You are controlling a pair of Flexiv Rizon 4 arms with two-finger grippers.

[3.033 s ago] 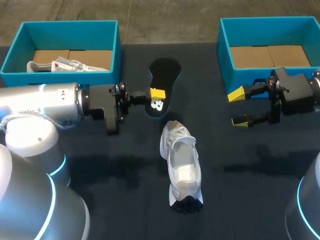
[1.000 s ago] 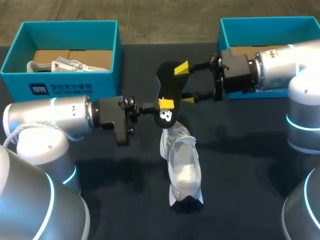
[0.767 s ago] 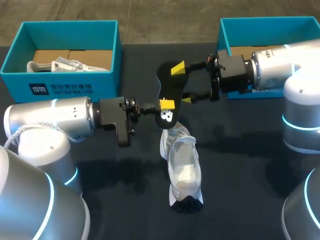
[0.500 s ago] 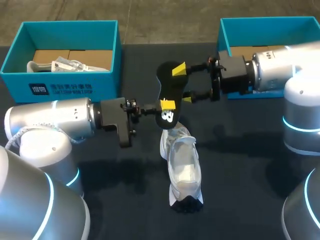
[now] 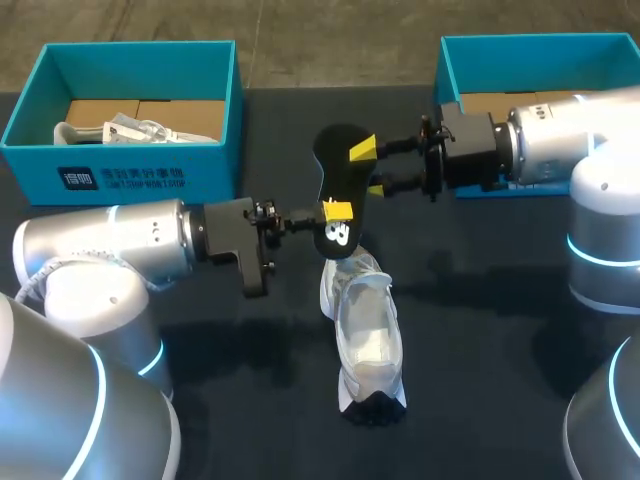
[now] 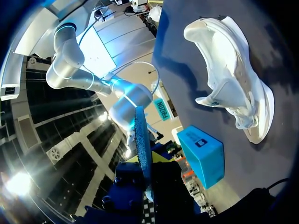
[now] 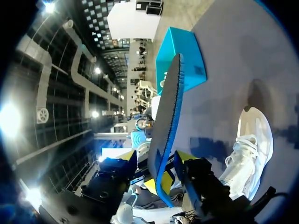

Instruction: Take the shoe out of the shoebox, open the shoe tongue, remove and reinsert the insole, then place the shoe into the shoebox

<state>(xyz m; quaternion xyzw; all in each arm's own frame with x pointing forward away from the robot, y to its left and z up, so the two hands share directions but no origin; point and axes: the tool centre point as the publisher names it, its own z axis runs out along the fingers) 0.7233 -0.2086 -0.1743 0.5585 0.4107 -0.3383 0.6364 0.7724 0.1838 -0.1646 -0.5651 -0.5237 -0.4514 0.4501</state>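
The black insole (image 5: 338, 175) hangs in the air above the white shoe (image 5: 367, 335), which lies on the dark table with its toe away from me. My left gripper (image 5: 335, 211) is shut on the insole's heel end, by the white logo. My right gripper (image 5: 369, 170) straddles the toe half with one yellow tip over the face and one behind it, and small gaps still show. In the left wrist view the insole (image 6: 141, 140) rises edge-on from the fingers, with the shoe (image 6: 229, 70) beyond. In the right wrist view the insole (image 7: 168, 116) stands edge-on between the fingers, near the shoe (image 7: 250, 149).
A teal shoebox (image 5: 130, 160) at the back left holds a second white shoe (image 5: 110, 130) and wrapping. Another teal shoebox (image 5: 450, 90) stands at the back right, partly behind my right arm. Dark table surface lies around the shoe.
My left gripper lifted the insole off the table and my right arm came across to its toe end. Over the last second the right fingers have narrowed around the insole.
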